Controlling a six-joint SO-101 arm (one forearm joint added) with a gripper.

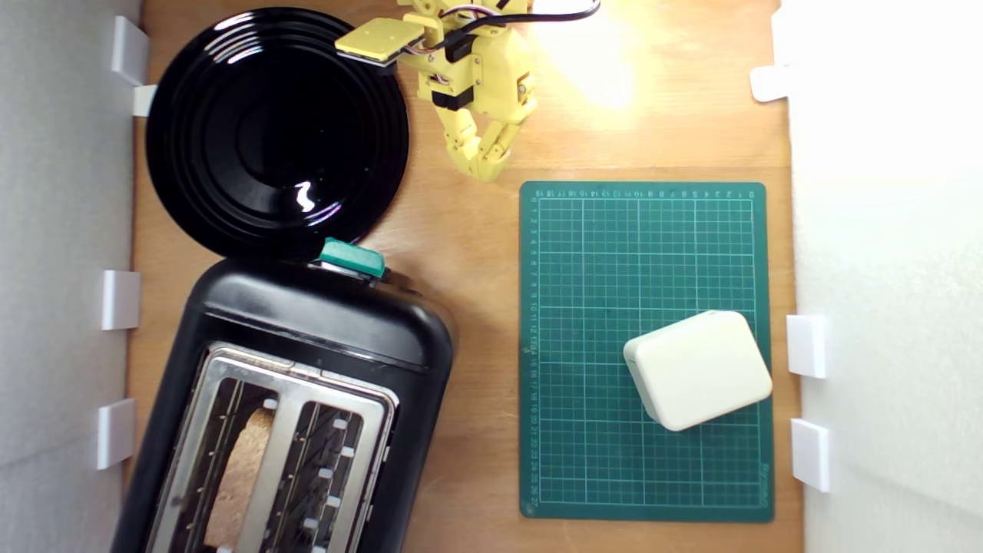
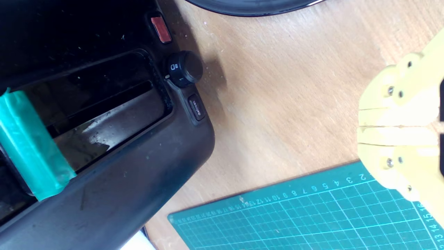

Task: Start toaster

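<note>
Hanging over bare wood, the gripper [image 1: 485, 170] has its fingers pressed together, holding nothing. The toaster [image 1: 322, 330] sits well apart, bread [image 1: 239, 476] in one slot.

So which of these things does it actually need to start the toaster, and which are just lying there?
Needed:
- toaster
- its teal lever
- bread slice in one slot
- gripper, shut

Lying about:
- black plate
- green cutting mat
- cream box on the mat
</note>
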